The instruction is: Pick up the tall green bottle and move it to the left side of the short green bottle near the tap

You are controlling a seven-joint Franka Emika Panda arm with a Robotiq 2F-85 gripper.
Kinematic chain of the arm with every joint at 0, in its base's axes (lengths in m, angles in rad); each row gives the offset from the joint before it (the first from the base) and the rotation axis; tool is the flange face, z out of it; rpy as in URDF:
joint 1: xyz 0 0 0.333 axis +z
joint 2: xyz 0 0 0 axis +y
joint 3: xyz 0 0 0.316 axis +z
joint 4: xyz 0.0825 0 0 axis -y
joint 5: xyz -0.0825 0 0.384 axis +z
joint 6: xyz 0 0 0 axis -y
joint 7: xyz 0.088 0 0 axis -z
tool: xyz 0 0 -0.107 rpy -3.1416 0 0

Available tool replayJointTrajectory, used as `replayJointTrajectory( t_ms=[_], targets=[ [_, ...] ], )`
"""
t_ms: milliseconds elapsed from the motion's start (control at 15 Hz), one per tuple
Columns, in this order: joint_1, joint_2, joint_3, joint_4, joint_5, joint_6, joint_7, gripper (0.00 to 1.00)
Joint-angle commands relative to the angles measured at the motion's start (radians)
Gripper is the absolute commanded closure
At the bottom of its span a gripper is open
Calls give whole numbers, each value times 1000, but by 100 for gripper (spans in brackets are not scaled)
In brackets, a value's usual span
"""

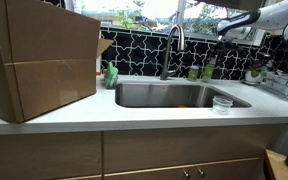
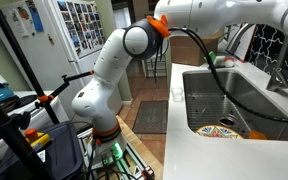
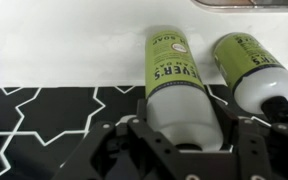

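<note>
Only the wrist view shows the grip: the tool (image 3: pixel 181 135), part-closed, clamps the tall bottle (image 3: pixel 179 95) between its fingers. An exterior view shows that bottle tilted on the bench (image 1: pixel 134 112), top leaning to the right, near the tap (image 1: pixel 172 48), the short bottle (image 1: pixel 193 72) between them.

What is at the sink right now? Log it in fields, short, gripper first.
gripper: closed against the sides of the tall green bottle
tall green bottle: in front of the black tiled backsplash
short green bottle: next to it, narrow gap between them
tap: behind the sink, both bottles beside its base
also on counter: bright green scrubber in a holder, clear cup, cardboard box
task: bottle gripped, not yet moved across
</note>
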Motion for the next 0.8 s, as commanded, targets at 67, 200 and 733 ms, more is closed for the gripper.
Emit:
replayJointTrajectory(
  t_ms=[67, 200, 733],
  targets=[
    [23, -147, -4, -75, -12, -33, -29, 59],
    [46, -197, -10, -79, -40, -78, -14, 59],
    [124, -296, -5, -54, -155, -262, 3, 59]
  ],
)
